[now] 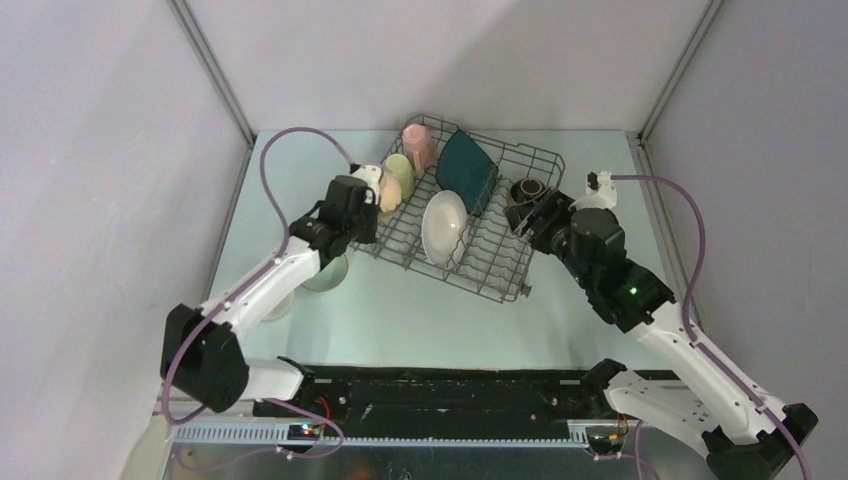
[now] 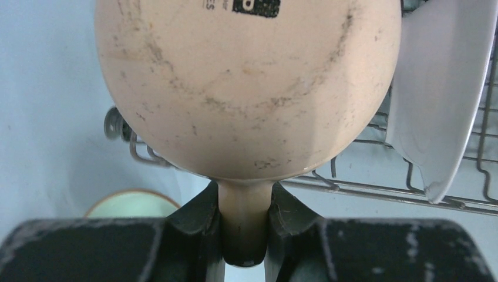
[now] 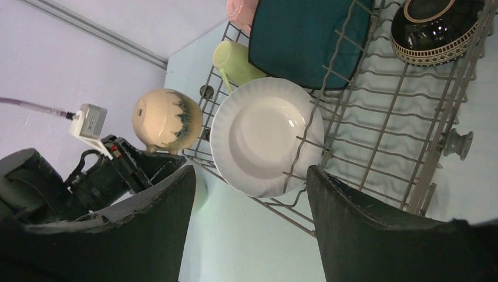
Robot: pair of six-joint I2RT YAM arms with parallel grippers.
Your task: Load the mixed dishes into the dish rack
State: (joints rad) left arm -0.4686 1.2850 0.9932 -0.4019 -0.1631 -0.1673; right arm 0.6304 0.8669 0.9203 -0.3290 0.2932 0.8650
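The grey wire dish rack [image 1: 490,262] holds a pink mug [image 1: 418,145], a light-green mug [image 1: 401,173], a dark teal square plate [image 1: 466,170], a white round plate [image 1: 444,228] and a dark brown bowl [image 1: 527,189] at its right end. My left gripper [image 1: 368,196] is shut on the handle [image 2: 245,220] of a tan mug [image 2: 246,88], held bottom toward the camera at the rack's left edge. My right gripper [image 3: 249,176] stands open and empty over the rack's right side [image 3: 376,147], by the dark brown bowl.
A pale green bowl [image 1: 330,273] with a brown rim sits on the table under my left forearm, left of the rack. Another pale dish [image 1: 279,305] shows partly beneath that arm. White walls close in the table on both sides.
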